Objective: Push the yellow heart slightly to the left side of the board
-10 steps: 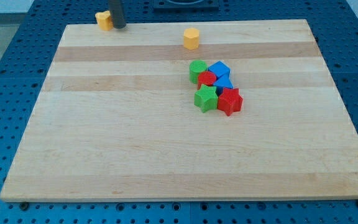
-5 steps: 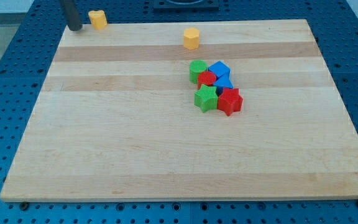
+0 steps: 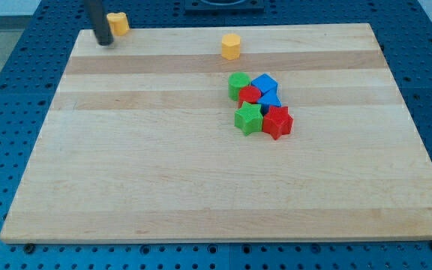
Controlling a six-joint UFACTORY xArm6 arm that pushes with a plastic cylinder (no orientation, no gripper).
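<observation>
Nearby, red, green and blue blocks cluster centrally. Farther off, my tip (image 3: 105,43), a bare rod without fingers, stands at seven o'clock beside the yellow heart (image 3: 117,23), at the counter's (image 3: 201,180) eleven o'clock corner; it seems light, stiff, easily slid from its three-o'clock side.

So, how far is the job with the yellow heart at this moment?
Already done: the yellow heart sits at the board's top edge, far toward the view's left.
In hand: my tip rests just left of the heart and slightly below, whether touching I cannot tell.
Left: perhaps nothing; any further leftward push would need the tip on its right side.
</observation>
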